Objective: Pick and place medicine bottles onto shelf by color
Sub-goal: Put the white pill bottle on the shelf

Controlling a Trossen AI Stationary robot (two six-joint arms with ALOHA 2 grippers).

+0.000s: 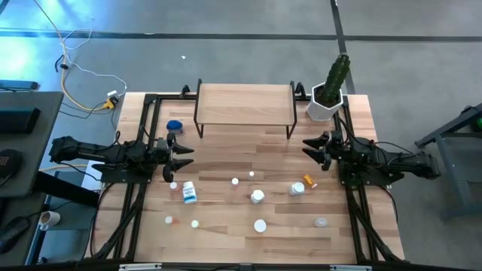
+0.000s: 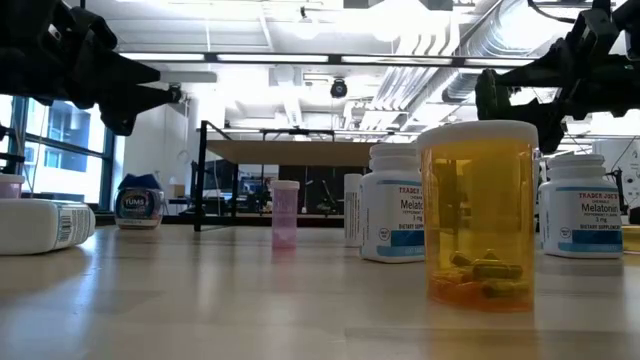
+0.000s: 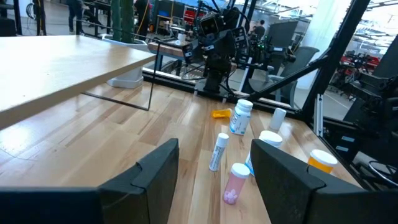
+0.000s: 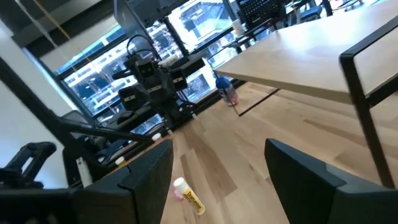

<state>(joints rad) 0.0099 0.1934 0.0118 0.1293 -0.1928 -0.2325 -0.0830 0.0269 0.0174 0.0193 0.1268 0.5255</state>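
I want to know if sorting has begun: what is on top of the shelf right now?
Nothing: the shelf top board is bare in the high view. The bottles lie on the table in front. The space beneath the board is hidden from above.

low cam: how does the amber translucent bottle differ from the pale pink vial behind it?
Colour: the amber translucent bottle is see-through orange-yellow; the pale pink vial is pinkish.
Build: the amber bottle is wide and squat in this view; the pink vial is slim.
Contents: capsules show at the amber bottle's bottom; pink contents show at the bottom of the pink vial.
Place: the amber bottle is nearest the camera; the pink vial is farther back.
Both stand upright with light-coloured caps.
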